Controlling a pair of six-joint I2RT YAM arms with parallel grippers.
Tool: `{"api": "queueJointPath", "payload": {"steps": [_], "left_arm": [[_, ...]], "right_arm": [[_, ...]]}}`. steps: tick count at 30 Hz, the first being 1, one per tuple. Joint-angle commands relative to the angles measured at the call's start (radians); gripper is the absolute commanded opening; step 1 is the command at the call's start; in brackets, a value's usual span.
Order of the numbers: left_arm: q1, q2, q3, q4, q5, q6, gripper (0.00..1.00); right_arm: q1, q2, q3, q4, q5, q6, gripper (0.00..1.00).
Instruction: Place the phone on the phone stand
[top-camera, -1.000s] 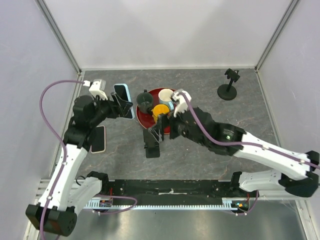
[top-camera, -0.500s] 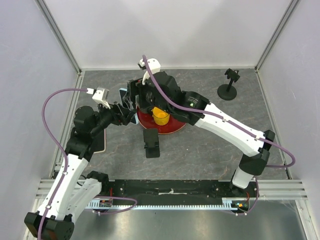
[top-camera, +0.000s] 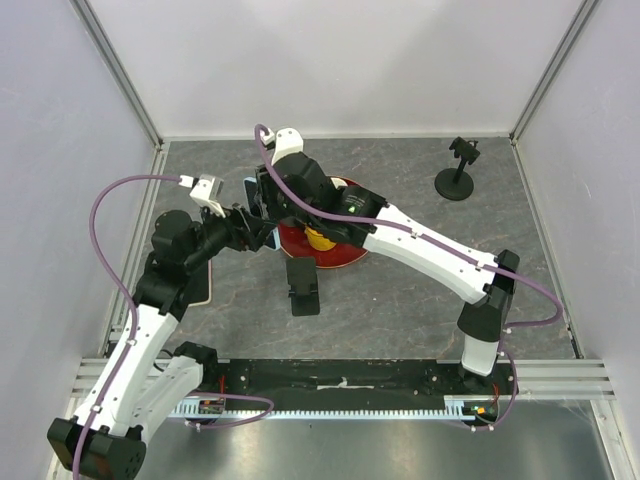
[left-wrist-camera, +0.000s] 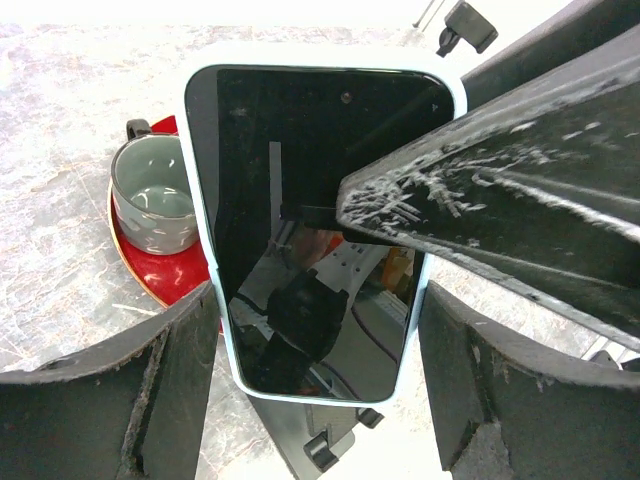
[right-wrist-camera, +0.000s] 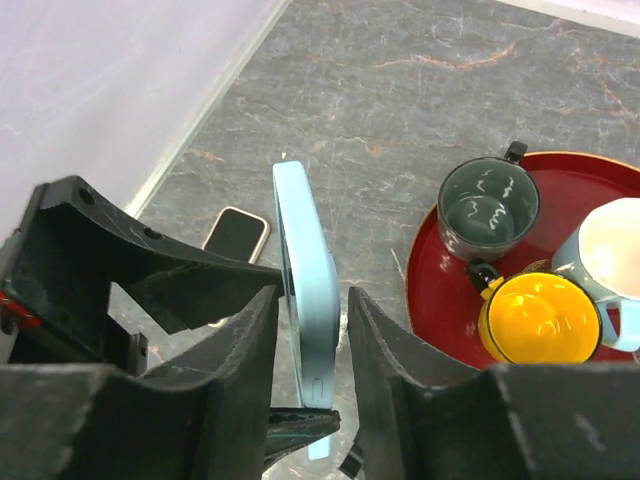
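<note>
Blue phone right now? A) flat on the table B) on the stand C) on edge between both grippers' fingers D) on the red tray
C: the blue phone sits edge-up between the fingers of the right gripper and of the left gripper; the phone stand is bare.

L gripper (top-camera: 257, 228) clamped on phone (left-wrist-camera: 260, 150), R gripper (right-wrist-camera: 308, 400) part-closed astride it.

Bare table (top-camera: 410, 170) lies between the red tray (right-wrist-camera: 435, 290) and the round-based stand (top-camera: 456, 170) at the far right. The tray's mugs (right-wrist-camera: 488, 208) crowd just right of the raised phone (right-wrist-camera: 305, 320). The right arm (top-camera: 440, 252) slants across the middle of the table, and a black holder (top-camera: 303, 287) sits just on the tray's near side.
</note>
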Motion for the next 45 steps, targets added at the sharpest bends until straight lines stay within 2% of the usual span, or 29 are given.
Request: {"api": "queueJointPath", "payload": {"steps": [1,4,7,12,13,14,16,17,19,20,21,24,28,33,35,38,41,42,44,45], "left_arm": [[-0.005,-0.001,0.030,0.097,0.019,0.031,0.02],[-0.003,0.000,0.032,0.096,0.033,0.028,0.02],[-0.011,0.002,0.018,0.108,0.030,0.030,0.02],[-0.019,0.037,0.033,0.102,0.067,0.037,0.02],[-0.019,0.039,0.033,0.100,0.087,0.036,0.07],[-0.019,0.037,0.032,0.102,0.091,0.037,0.20],[-0.019,0.016,0.021,0.111,0.096,0.037,0.36],[-0.019,0.005,0.015,0.128,0.096,0.036,0.53],[-0.019,-0.024,0.001,0.139,0.093,0.033,0.68],[-0.020,-0.029,0.000,0.143,0.091,0.031,0.84],[-0.019,-0.033,0.003,0.142,0.102,0.030,0.90],[-0.019,-0.044,0.012,0.137,0.108,0.027,0.93],[-0.017,-0.075,0.015,0.125,0.070,0.031,0.95],[-0.017,-0.142,0.068,0.030,-0.163,-0.005,1.00],[-0.019,-0.139,0.093,0.002,-0.153,-0.019,1.00],[-0.019,-0.113,0.102,0.031,-0.064,-0.039,1.00],[-0.017,-0.072,0.087,0.103,0.111,-0.027,1.00],[-0.017,-0.053,0.087,0.123,0.245,-0.015,1.00],[-0.017,0.017,0.111,0.132,0.379,-0.016,1.00],[-0.017,0.046,0.144,0.131,0.504,-0.016,0.98]], "right_arm": [[-0.009,-0.003,-0.055,0.080,-0.016,-0.054,0.34],[-0.021,-0.018,-0.128,0.143,-0.047,-0.076,0.22],[-0.040,-0.044,-0.211,0.227,-0.106,-0.076,0.02],[-0.044,-0.097,-0.294,0.341,-0.155,-0.129,0.00],[-0.044,-0.113,-0.306,0.364,-0.159,-0.142,0.00],[-0.046,-0.123,-0.316,0.376,-0.163,-0.152,0.00],[-0.052,-0.153,-0.355,0.436,-0.185,-0.175,0.00],[-0.057,-0.163,-0.368,0.456,-0.201,-0.182,0.00],[-0.066,-0.187,-0.400,0.504,-0.212,-0.188,0.00],[-0.081,-0.192,-0.409,0.518,-0.218,-0.186,0.00],[-0.089,-0.199,-0.417,0.533,-0.234,-0.186,0.00],[-0.130,-0.219,-0.437,0.603,-0.299,-0.180,0.00],[-0.172,-0.197,-0.380,0.659,-0.332,-0.191,0.00],[-0.235,-0.212,-0.400,0.706,-0.395,-0.166,0.00],[-0.248,-0.244,-0.440,0.720,-0.407,-0.175,0.00],[-0.278,-0.313,-0.509,0.731,-0.483,-0.174,0.00],[-0.293,-0.396,-0.585,0.743,-0.545,-0.201,0.00],[-0.294,-0.434,-0.613,0.720,-0.548,-0.227,0.00],[-0.296,-0.469,-0.628,0.670,-0.530,-0.260,0.00],[-0.301,-0.510,-0.651,0.644,-0.527,-0.267,0.00]]}}
